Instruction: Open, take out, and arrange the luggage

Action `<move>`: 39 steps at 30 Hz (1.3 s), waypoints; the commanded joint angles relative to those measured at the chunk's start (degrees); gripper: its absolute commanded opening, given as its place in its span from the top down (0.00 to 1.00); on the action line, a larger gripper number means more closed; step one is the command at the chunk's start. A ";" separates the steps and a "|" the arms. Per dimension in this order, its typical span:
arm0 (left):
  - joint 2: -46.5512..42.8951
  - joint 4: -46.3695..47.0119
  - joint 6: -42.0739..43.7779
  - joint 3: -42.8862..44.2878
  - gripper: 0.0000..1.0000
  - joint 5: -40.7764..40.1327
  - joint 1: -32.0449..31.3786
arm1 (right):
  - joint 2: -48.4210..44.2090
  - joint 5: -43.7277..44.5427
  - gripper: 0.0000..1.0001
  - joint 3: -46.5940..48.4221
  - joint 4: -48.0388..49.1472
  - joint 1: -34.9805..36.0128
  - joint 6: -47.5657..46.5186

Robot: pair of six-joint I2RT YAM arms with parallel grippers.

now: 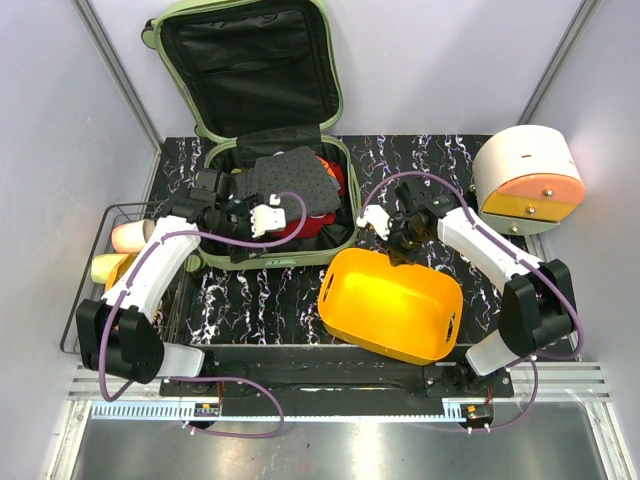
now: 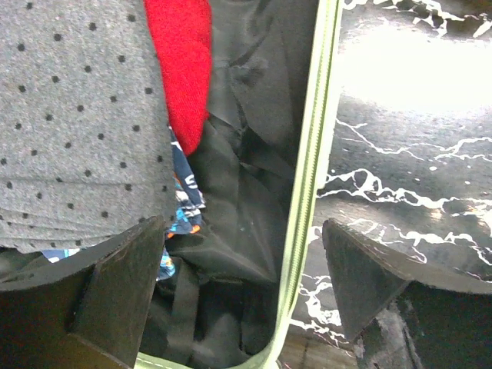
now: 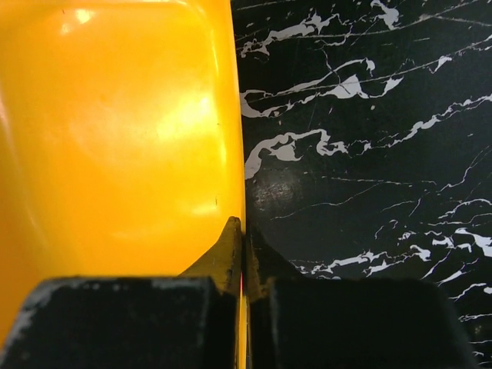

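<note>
The luggage [image 1: 250,70] lies open at the far left of the desk [image 1: 270,290], lid raised. Our left tool [image 2: 246,254] gapes wide and holds nothing, straddling the near shell rim (one finger beside the grey dotted garment [image 2: 77,123]). Our right tool [image 3: 244,238] pinches the yellow tray [image 1: 395,300] by its rim. Closing now risks clamping shell, not cloth.
</note>
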 commanded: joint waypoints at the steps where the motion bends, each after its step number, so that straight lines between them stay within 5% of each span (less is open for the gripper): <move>1: -2.96 0.19 -1.36 -1.34 0.13 1.42 -0.06 | 1.39 1.56 1.00 1.10 4.09 -0.43 0.98; 11: -1.47 5.03 -7.00 1.29 0.13 3.18 0.20 | -5.90 1.40 1.00 0.67 -1.88 -22.01 -1.91; 15: 0.82 7.05 -9.38 2.70 0.13 2.30 0.29 | -0.20 3.42 1.00 7.85 -1.18 -29.77 13.58; 24: 5.03 17.77 -9.56 4.11 0.14 -3.59 -1.11 | 7.46 5.62 1.00 13.86 6.55 -30.23 49.47; 30: 9.60 19.36 -4.64 5.87 0.16 -6.14 -2.25 | 8.43 3.78 0.99 13.33 11.38 -27.68 53.39; 34: 11.02 19.27 -2.79 5.60 0.17 -6.75 -2.61 | 8.35 3.07 0.38 14.12 11.82 -27.50 51.19; 39: 9.80 21.99 -1.56 2.62 0.18 -7.46 -3.75 | 3.88 1.67 0.15 14.13 14.37 -27.41 47.24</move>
